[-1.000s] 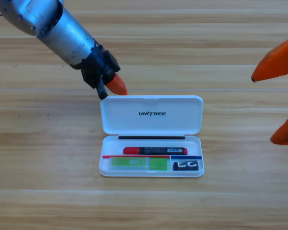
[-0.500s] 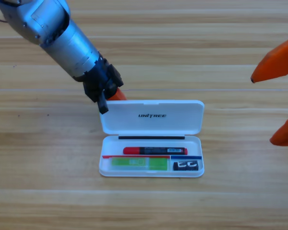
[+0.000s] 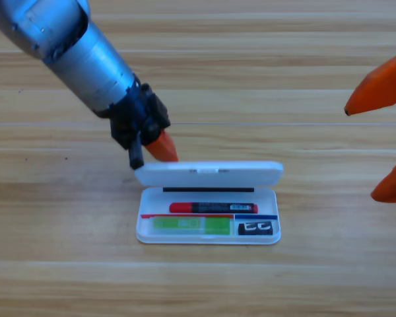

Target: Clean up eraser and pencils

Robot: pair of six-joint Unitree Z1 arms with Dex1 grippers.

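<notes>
A white plastic case with rounded corners sits open near the middle of a wooden table, whose pale planks run left to right with a visible grain. The hinged lid is tipped steeply forward over the tray, so only its smooth outer edge shows as a narrow white band, with a small raised catch at its middle; no writing can be read on it from this angle.

Inside the tray, the marker lies lengthwise in the back compartment, red at its cap end and at its far tip, with a black labelled section whose print is too small to read. In front of it, on the left, the light-green stick lies flat in the long front compartment, translucent with paler patches. To its right, in the small front compartment, rests the eraser, a short black block with white markings that cannot be made out as letters.

The left gripper, black with orange jaws on a shiny grey cylindrical arm reaching from the upper left corner, is at the lid's back left corner, one orange jaw tip touching or just behind the lid's edge; whether its jaws are together or apart cannot be told.

The right gripper waits at the right edge, its two orange pointed jaws spread well apart and holding nothing
</notes>
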